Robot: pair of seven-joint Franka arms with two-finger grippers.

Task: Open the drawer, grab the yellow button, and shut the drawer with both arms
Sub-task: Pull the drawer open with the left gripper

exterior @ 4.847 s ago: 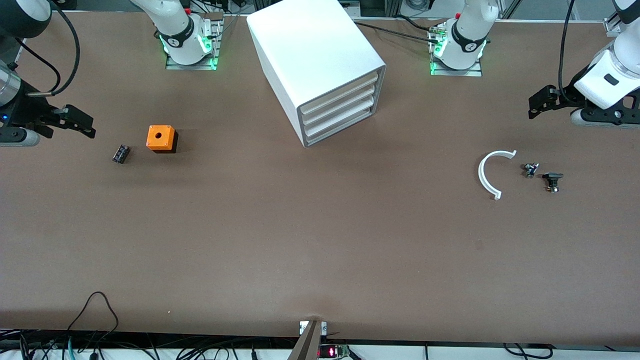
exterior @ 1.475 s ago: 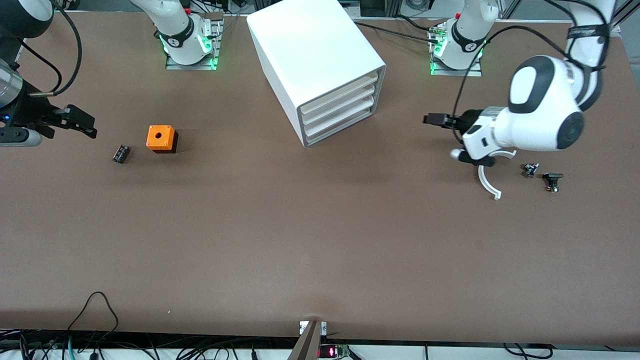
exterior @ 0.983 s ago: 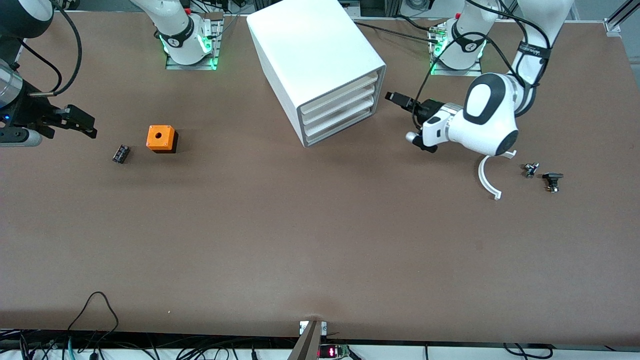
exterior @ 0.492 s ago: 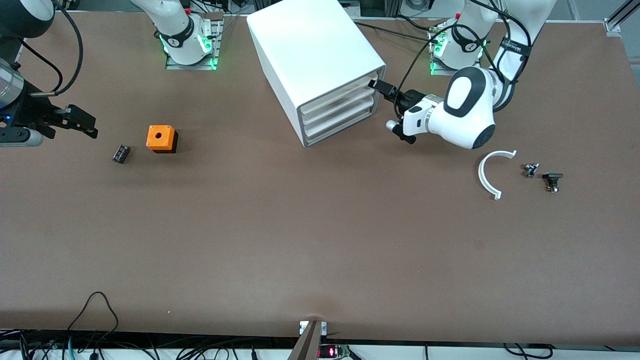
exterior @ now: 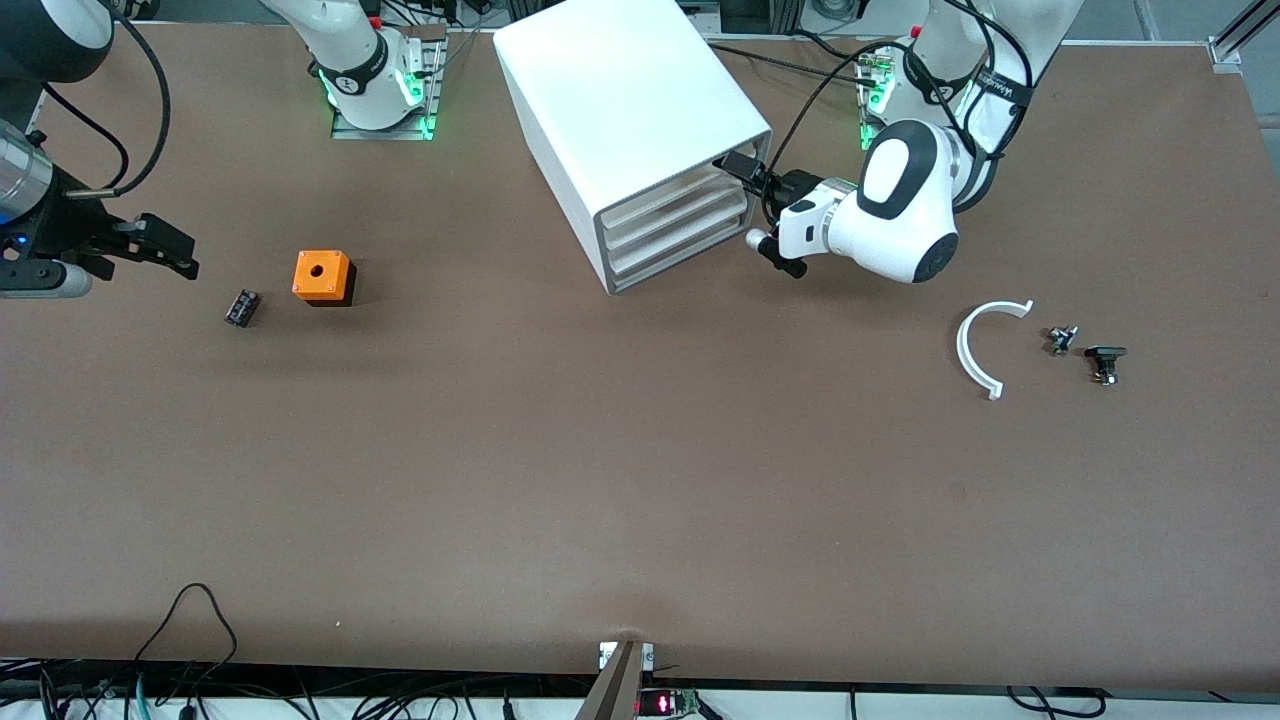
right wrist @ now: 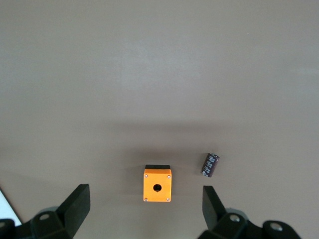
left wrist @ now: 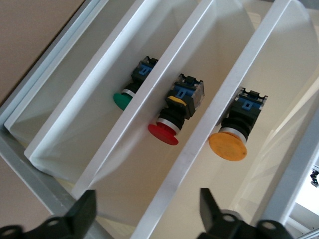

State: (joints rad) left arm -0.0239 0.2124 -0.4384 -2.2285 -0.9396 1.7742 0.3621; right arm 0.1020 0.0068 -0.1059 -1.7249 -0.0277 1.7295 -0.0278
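The white cabinet (exterior: 620,90) stands near the robots' bases, its stacked fronts facing the front camera. My left gripper (exterior: 748,168) is at the uppermost drawer (exterior: 670,190), at the end toward the left arm's base. In the left wrist view the left gripper (left wrist: 147,216) is open, its black fingers (left wrist: 82,214) on either side of the drawer's white front edge (left wrist: 199,144) without touching it. The orange-capped button (left wrist: 228,144) lies inside that drawer. My right gripper (exterior: 165,248) waits open above the table at the right arm's end; in its wrist view it (right wrist: 144,209) holds nothing.
A green button (left wrist: 121,99) and a red button (left wrist: 163,134) lie in the lower drawers. An orange cube with a hole (exterior: 322,275) and a black ribbed block (exterior: 241,307) sit below the right gripper. A white curved piece (exterior: 980,345) and two small dark parts (exterior: 1062,338) lie toward the left arm's end.
The left arm has swung in from its end of the table, and its gripper has reached the cabinet's uppermost drawer front. The right arm has not moved.
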